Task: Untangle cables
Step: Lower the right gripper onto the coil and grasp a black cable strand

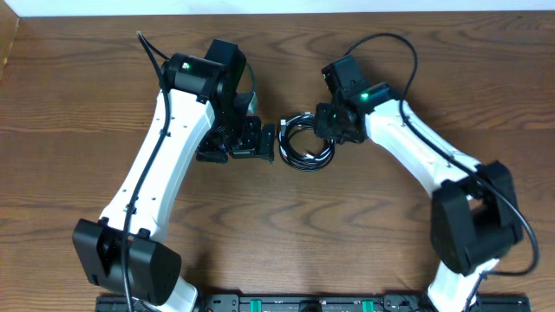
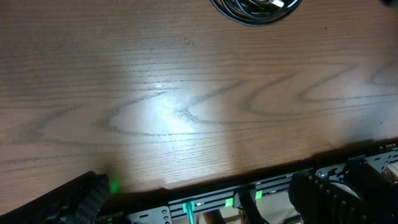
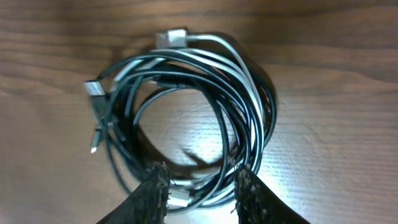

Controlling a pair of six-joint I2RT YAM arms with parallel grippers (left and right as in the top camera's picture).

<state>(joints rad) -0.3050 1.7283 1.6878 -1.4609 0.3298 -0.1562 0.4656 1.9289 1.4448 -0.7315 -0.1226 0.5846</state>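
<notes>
Cables (image 1: 305, 149) are in one loose coil mid-table (image 1: 277, 243), between the two hands, with the strands all overlapping and none pulled apart. In the right wrist view the black loops are stacked several deep. The white cable (image 3: 211, 39) rides the far and right side of the coil, with its white plug (image 3: 171, 38) at the far edge. A silver flat plug (image 3: 94, 87) sticks out on the coil's left, and a thin small plug tip (image 3: 93, 148) sits just below it. Right hand (image 3: 200, 190) is down on the right side of the coil, fingers (image 3: 155, 196) straddling the bundle. Several black strands plus a second white plug end (image 3: 177, 200) run through the gap. The jaws are narrowed to about bundle width; can't tell if the pads actually bite or just bracket the strands. Left hand (image 1: 241, 146) sits just beside the coil on its left; overhead doesn't show clearly whether they touch. In the left wrist view its fingers (image 2: 339, 196) are spread wide at the bottom corners, with the black metal rail at the table's edge between them, and the coil cut off at the top edge.
</notes>
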